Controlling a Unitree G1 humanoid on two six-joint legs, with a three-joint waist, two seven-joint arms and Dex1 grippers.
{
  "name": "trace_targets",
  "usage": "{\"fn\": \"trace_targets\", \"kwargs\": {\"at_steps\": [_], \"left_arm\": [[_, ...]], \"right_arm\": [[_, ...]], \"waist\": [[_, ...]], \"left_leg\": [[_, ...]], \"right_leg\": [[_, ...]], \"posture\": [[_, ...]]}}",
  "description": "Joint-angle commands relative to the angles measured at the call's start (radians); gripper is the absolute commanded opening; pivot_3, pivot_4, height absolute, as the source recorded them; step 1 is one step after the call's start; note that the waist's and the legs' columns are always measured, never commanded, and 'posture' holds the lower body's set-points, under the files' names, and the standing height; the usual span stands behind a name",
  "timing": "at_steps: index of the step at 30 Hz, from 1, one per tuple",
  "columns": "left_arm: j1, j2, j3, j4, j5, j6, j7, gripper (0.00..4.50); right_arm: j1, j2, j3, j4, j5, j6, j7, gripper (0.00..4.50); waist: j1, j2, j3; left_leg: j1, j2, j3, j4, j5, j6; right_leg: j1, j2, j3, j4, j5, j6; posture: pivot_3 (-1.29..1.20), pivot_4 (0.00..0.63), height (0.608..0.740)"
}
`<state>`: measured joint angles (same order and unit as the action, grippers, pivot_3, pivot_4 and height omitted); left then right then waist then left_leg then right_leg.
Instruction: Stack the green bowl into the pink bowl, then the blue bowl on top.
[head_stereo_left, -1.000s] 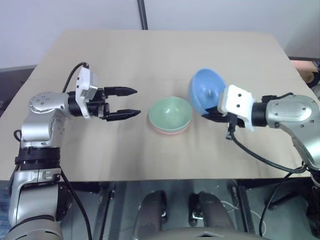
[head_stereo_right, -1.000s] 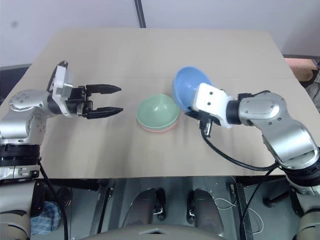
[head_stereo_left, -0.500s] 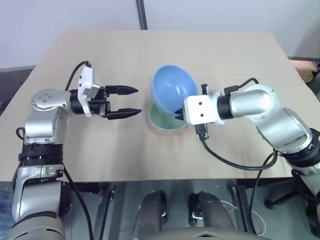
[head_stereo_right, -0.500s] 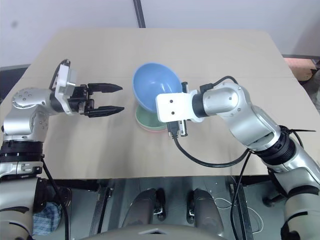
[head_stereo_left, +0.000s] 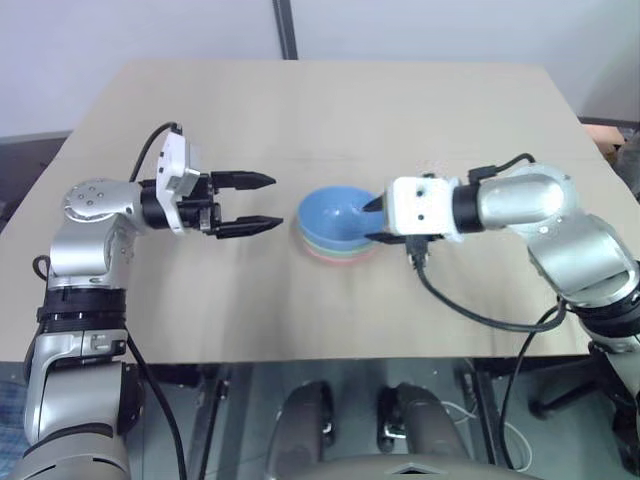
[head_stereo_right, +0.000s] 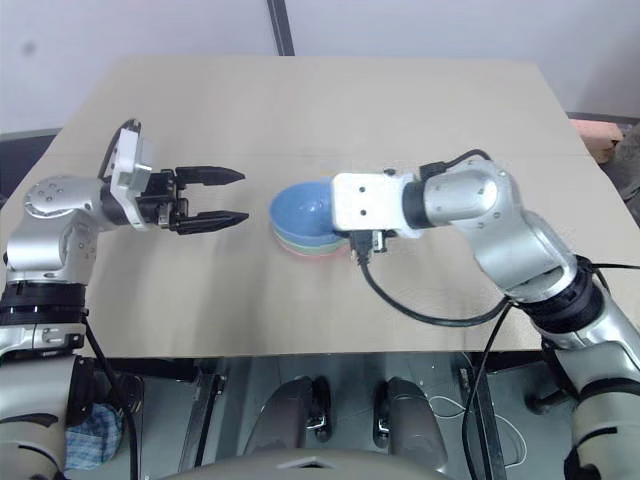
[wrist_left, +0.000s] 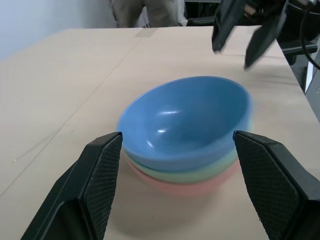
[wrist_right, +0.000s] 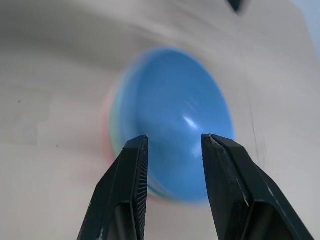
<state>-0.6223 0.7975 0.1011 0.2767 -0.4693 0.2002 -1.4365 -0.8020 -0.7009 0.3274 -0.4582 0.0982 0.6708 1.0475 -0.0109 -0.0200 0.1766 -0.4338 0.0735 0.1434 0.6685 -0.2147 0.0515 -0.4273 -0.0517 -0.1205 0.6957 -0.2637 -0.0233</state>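
blue bowl (head_stereo_left: 337, 216) atop stack, right gripper (head_stereo_left: 374, 220) beside rim (fingers apart)

The small round sky-blue plastic bowl (head_stereo_left: 338, 215) is sitting in the small round pale mint-green plastic bowl (wrist_left: 200, 172), which is nesting in the small round salmon-pink plastic bowl (wrist_left: 185, 187). This stack is resting on the pale wooden table (head_stereo_left: 330, 110), near its middle. The left gripper (head_stereo_left: 262, 204) is hanging left of the stack, apart from it. The right gripper (head_stereo_left: 372, 220) is reaching in at the stack's right edge.
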Motion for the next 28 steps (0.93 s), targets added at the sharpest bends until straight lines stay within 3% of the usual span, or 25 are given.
{"fn": "trace_targets", "kwargs": {"at_steps": [1, 6, 13, 19, 28], "left_arm": [[0.016, 0.028, 0.023, -0.062, -0.006, 0.039, 0.028, 3.78], [0.061, 0.038, 0.043, -0.106, -0.006, 0.05, 0.064, 3.78], [0.118, 0.04, 0.061, -0.166, 0.012, 0.065, 0.176, 3.78], [0.144, 0.039, 0.075, -0.192, 0.007, 0.079, 0.225, 3.78], [0.165, 0.045, 0.067, -0.218, 0.035, 0.067, 0.251, 3.78]], "right_arm": [[0.024, -0.012, -0.193, -0.063, 0.124, 0.135, -0.026, 1.93], [0.122, -0.046, -0.418, -0.098, 0.304, 0.248, -0.019, 1.93], [0.386, -0.1, -0.659, -0.106, 0.463, 0.192, 0.024, 1.93], [0.513, -0.15, -0.753, -0.03, 0.488, 0.098, 0.06, 1.93], [0.573, -0.19, -0.752, 0.032, 0.52, 0.018, 0.083, 1.93]], "waist": [[0.0, 0.0, 0.0], [0.0, 0.0, 0.0], [0.003, 0.0, 0.0], [-0.001, 0.0, 0.0], [0.001, 0.0, 0.0]], "left_leg": [[0.0, 0.0, 0.0, 0.0, 0.0, 0.0], [0.0, 0.0, 0.0, -0.001, 0.0, 0.0], [0.001, 0.0, -0.001, -0.001, 0.0, 0.0], [0.002, 0.0, -0.001, -0.001, -0.001, 0.001], [0.002, 0.0, -0.001, -0.001, -0.003, 0.004]], "right_leg": [[0.0, 0.0, 0.0, 0.0, 0.0, 0.0], [0.0, 0.0, 0.0, 0.0, 0.0, 0.0], [0.001, -0.001, 0.0, -0.001, 0.0, 0.0], [0.001, -0.001, 0.0, -0.001, 0.0, 0.0], [0.002, 0.0, 0.0, -0.001, 0.0, 0.001]], "posture": [[0.0, 0.15, 0.74], [0.0, 0.15, 0.74], [0.0, 0.15, 0.74], [0.0, 0.15, 0.74], [0.0, 0.15, 0.74]]}}
